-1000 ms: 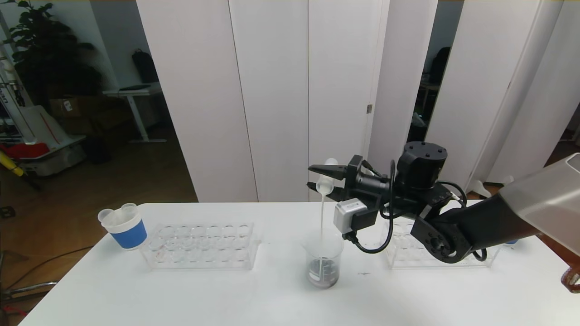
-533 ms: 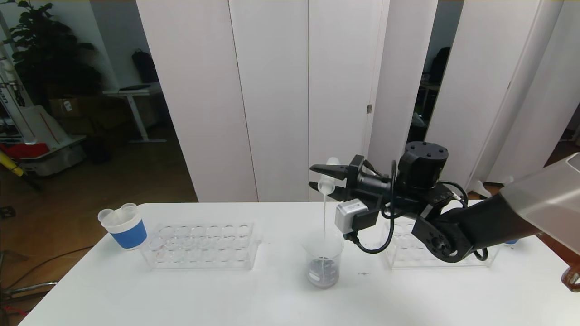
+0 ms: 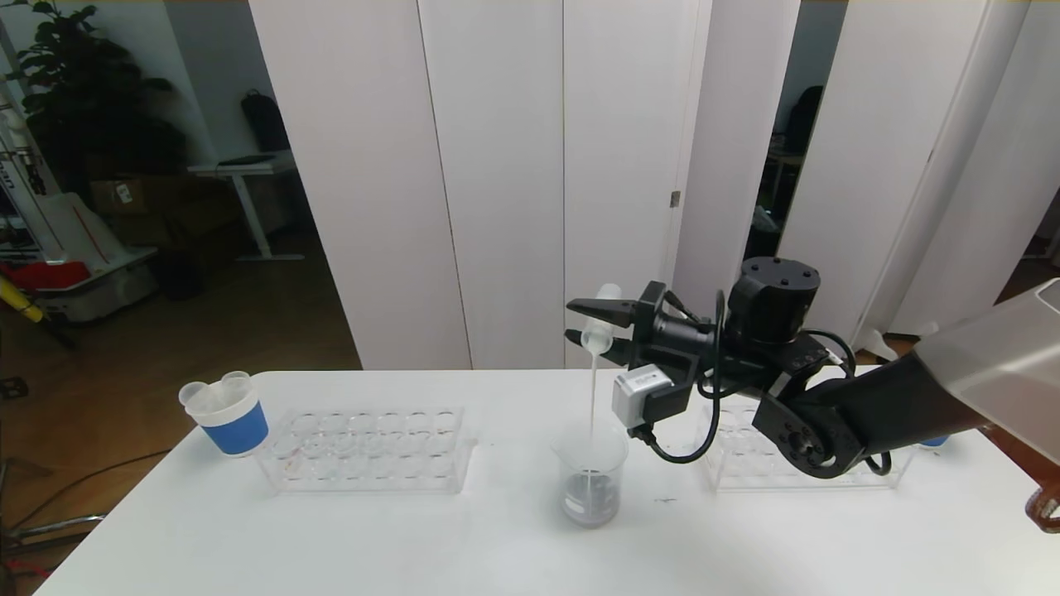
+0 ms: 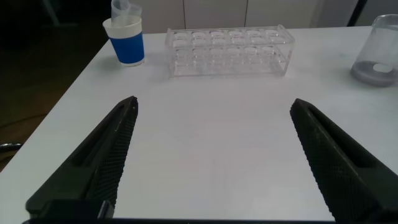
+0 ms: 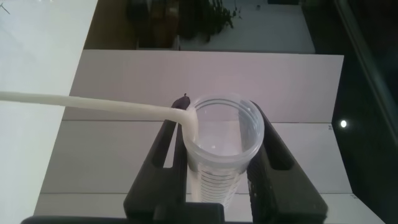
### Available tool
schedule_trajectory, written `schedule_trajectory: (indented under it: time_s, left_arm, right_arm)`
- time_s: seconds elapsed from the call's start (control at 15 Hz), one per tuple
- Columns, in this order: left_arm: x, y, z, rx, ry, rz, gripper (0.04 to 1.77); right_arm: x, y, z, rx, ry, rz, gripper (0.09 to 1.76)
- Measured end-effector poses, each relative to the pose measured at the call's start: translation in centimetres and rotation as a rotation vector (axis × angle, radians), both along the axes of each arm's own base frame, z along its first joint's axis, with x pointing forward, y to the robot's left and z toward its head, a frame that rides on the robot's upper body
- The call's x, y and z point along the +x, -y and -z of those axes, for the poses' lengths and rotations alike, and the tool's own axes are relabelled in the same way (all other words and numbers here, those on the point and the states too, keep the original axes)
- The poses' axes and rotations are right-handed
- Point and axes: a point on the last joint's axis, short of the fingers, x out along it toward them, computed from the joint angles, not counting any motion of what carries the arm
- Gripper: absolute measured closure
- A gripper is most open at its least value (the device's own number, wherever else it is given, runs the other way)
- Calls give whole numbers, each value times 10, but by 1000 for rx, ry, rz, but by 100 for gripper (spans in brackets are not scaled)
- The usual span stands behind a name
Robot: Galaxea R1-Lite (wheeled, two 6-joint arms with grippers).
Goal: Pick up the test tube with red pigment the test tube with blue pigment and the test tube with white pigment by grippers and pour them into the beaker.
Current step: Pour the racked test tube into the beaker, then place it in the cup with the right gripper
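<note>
Above the beaker (image 3: 590, 484) near the middle of the white table (image 3: 497, 546), the right gripper (image 3: 598, 325) was clamped on the test tube with white pigment (image 3: 598, 319), tipped mouth-down so that a thin cream-white stream (image 3: 593, 397) fell straight into the glass. The right wrist view showed the two black fingers (image 5: 163, 152) pressed against either side of the ridged tube (image 5: 221, 146), the liquid leaving over its lip. The beaker already held a greyish, mixed pool at its bottom, so this looked like the pouring of the last of the three colours, with the task near its end.

By my judgement, the next move called for holding the tube steady over the beaker until the stream thinned to drops, then turning it upright before carrying it off, likely toward the clear rack (image 3: 795, 463) on the right. Tilting back too soon, or drifting sideways, could put paint on the table.

The left gripper (image 4: 211, 155) hung low over the near table edge, its fingers spread wide apart and holding nothing, facing the empty rack (image 4: 228, 51) and the blue-and-white paper cup (image 4: 127, 40).
</note>
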Motion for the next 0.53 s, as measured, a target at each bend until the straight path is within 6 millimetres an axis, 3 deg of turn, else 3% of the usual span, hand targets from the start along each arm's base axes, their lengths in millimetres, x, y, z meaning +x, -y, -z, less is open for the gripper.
schedule_trajectory:
  time_s: [0.53]
  left_arm:
    - [0,0,0,0,0,0,6]
  right_arm:
    - [0,-1,0,-19,42,2,124]
